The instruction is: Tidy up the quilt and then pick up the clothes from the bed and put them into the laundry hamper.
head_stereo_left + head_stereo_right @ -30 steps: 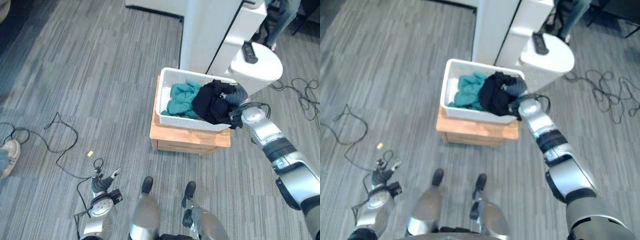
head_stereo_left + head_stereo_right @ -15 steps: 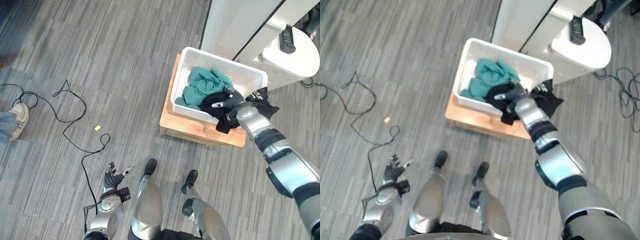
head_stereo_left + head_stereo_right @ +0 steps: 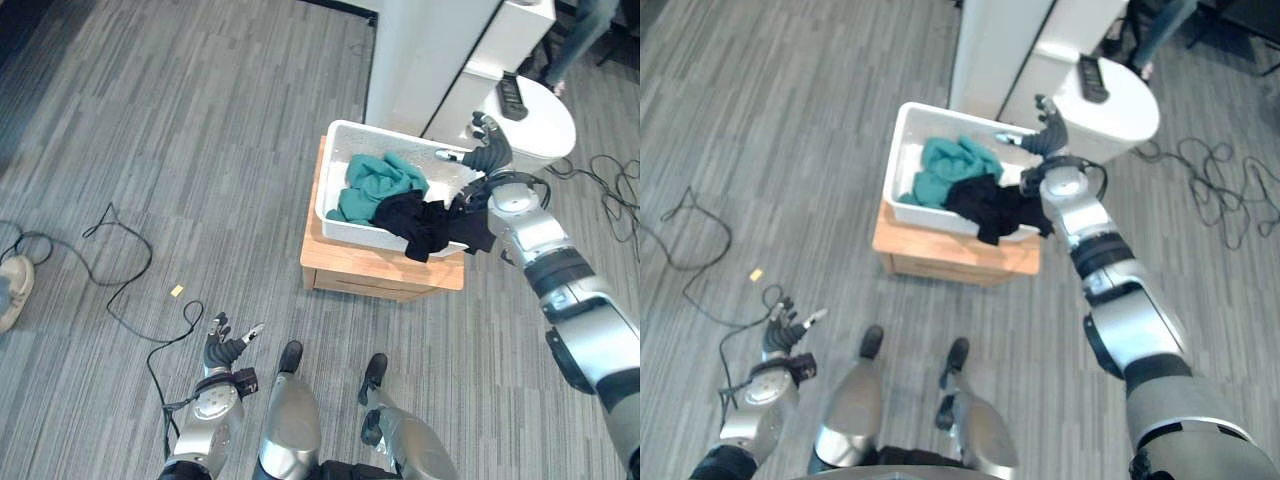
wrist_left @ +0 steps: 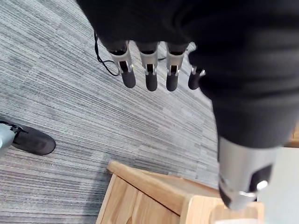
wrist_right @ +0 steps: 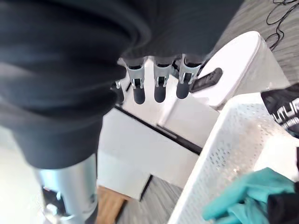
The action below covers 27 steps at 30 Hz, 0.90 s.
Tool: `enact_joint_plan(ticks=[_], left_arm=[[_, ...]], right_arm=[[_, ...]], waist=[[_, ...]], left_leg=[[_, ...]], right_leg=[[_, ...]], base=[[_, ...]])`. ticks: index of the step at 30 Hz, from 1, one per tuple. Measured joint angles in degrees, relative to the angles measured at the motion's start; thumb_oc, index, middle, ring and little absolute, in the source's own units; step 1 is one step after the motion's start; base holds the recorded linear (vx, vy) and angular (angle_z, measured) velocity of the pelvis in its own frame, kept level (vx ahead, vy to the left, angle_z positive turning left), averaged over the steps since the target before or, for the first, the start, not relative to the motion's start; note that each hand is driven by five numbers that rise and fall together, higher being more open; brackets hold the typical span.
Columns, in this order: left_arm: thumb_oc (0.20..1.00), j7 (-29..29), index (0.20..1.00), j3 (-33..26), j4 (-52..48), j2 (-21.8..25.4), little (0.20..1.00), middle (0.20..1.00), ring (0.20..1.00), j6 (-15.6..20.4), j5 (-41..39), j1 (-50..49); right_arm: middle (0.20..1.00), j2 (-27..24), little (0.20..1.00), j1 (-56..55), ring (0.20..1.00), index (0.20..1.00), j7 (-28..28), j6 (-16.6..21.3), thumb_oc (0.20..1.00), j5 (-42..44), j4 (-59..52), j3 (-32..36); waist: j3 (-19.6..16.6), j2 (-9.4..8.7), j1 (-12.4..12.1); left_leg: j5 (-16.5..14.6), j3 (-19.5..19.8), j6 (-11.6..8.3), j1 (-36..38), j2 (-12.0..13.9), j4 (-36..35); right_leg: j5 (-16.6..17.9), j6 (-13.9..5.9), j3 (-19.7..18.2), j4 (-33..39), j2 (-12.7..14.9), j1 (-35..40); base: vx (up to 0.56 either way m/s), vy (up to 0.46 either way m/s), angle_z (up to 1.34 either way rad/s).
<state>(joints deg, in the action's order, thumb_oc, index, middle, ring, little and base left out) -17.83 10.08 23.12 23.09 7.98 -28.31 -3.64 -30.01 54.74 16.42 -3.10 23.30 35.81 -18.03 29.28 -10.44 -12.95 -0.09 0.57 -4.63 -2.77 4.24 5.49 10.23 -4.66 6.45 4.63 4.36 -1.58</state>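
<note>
The right robot hand (image 3: pixel 487 140) hovers open and empty above the white hamper (image 3: pixel 340 172), where a black garment (image 3: pixel 428 222) apparently drapes over the rim beside teal clothes (image 3: pixel 375 187); the left robot hand (image 3: pixel 224 343) hangs open.

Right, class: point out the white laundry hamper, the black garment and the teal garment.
white laundry hamper (image 3: pixel 327 185), left eye view, left wall.
black garment (image 3: pixel 415 217), left eye view, middle of the bunched cloth.
teal garment (image 3: pixel 372 185), left eye view, middle of the folds.
</note>
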Motion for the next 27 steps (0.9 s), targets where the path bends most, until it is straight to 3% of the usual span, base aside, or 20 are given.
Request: enact_joint_plan(ticks=[4,6,8,10,13,16,18,20,22,25,27], left_arm=[[1.000,-1.2,1.000,-1.9,3.6,-0.9,1.000,1.000,1.000,2.5,2.7,-2.8],[1.000,-2.7,1.000,-3.0,9.6,-2.5,1.000,1.000,1.000,3.6,4.0,-3.5],[1.000,-3.3,1.000,-4.2,14.5,-4.8,1.000,1.000,1.000,3.8,4.9,-3.8],[1.000,-3.8,1.000,-5.0,20.8,-7.5,1.000,1.000,1.000,3.8,6.8,-4.4],[1.000,-2.7,1.000,-6.1,34.3,-10.2,1.000,1.000,1.000,2.6,8.0,-1.5],[1.000,-0.4,1.000,-5.3,44.2,-12.1,1.000,1.000,1.000,1.4,8.2,0.1],[1.000,0.7,1.000,-3.7,45.5,-12.9,1.000,1.000,1.000,0.9,8.5,-0.7],[1.000,1.3,1.000,-2.7,45.3,-13.3,1.000,1.000,1.000,0.6,9.4,-1.4],[1.000,1.1,1.000,-0.9,45.3,-13.2,1.000,1.000,1.000,-0.3,10.1,-1.4],[1.000,0.2,1.000,2.1,45.2,-12.4,1.000,1.000,1.000,-2.0,16.0,-1.4],[1.000,0.3,1.000,3.5,45.0,-12.1,1.000,1.000,1.000,-2.7,16.9,-1.0]], right_arm=[[1.000,-2.6,1.000,-17.2,1.000,1.000,1.0,0.3,1.000,1.8,-14.6,11.1],[1.000,-1.4,1.000,-30.8,1.000,1.000,0.2,0.8,1.000,1.5,-14.7,15.1],[1.000,0.2,1.000,-41.0,1.000,1.000,-0.7,0.6,1.000,1.1,-12.7,16.1],[1.000,3.0,1.000,-51.4,1.000,1.000,-1.5,0.0,1.000,-1.3,-5.8,14.5],[1.000,7.6,1.000,-56.2,1.000,1.000,-2.2,-0.1,1.000,-3.1,8.4,9.1],[1.000,12.7,1.000,-56.8,1.000,1.000,-4.9,0.3,1.000,-3.2,25.6,7.9],[1.000,14.7,1.000,-55.9,1.000,1.000,-7.0,-1.0,1.000,-5.3,33.2,8.0],[1.000,15.6,1.000,-56.4,1.000,1.000,-8.0,-2.5,1.000,-5.0,33.7,8.2],[1.000,16.5,1.000,-56.0,1.000,1.000,-7.2,-3.4,1.000,1.2,34.5,9.3],[1.000,18.7,1.000,-55.8,1.000,1.000,-6.6,-3.2,1.000,5.4,34.4,14.5],[1.000,18.7,1.000,-55.8,1.000,1.000,-6.5,-2.1,1.000,2.2,34.0,9.7]], waist=[[-1.8,-1.68,3.8],[-4.3,-2.42,6.7],[-5.8,-1.56,8.9],[-7.0,0.41,12.3],[-8.2,2.94,15.7],[-10.7,6.17,16.1],[-13.1,7.65,15.6],[-14.5,8.34,15.0],[-15.9,8.54,14.4],[-18.3,8.93,14.6],[-19.0,9.01,14.5]], left_leg=[[-0.7,-2.1,0.48,2.2,-0.2,-0.5],[-1.2,-3.5,0.89,3.4,-0.3,-0.7],[-1.6,-4.3,1.29,4.8,-0.1,-1.5],[-2.1,-6.1,1.46,6.4,-0.2,-2.5],[-2.7,-7.8,1.51,8.1,0.0,-3.5],[-2.5,-7.8,1.62,10.3,0.4,-5.2],[-1.6,-7.7,1.61,11.3,0.6,-7.0],[-1.0,-7.6,1.65,12.0,0.6,-7.9],[-0.5,-7.5,1.58,12.5,0.5,-8.8],[0.1,-7.4,1.87,14.2,0.1,-10.5],[0.1,-7.2,1.94,14.2,-0.1,-10.5]], right_leg=[[0.3,0.12,-2.2,0.0,0.0,1.0],[0.5,0.34,-3.8,0.0,0.1,1.0],[0.5,0.34,-4.5,0.0,0.3,1.7],[0.5,0.33,-6.0,0.0,0.3,2.2],[-0.3,0.16,-7.0,0.0,0.4,2.6],[-1.7,0.41,-6.9,0.1,-0.2,3.8],[-1.9,0.79,-6.6,0.3,-0.4,4.0],[-1.9,0.81,-6.4,0.3,-0.4,4.2],[-1.9,0.81,-6.2,0.3,-0.3,4.4],[-1.9,0.82,-5.9,0.3,0.0,5.5],[-1.9,0.80,-6.1,0.3,0.2,5.6]], base=[[0.02,0.033,-0.28],[0.04,0.008,-0.36],[0.03,-0.019,-0.32],[0.01,-0.023,-0.43],[0.04,-0.049,-0.35],[0.02,-0.066,-0.06],[0.00,-0.046,0.08],[0.00,-0.013,0.04],[0.02,-0.002,0.07],[0.00,0.004,0.05],[0.00,-0.045,0.00]])
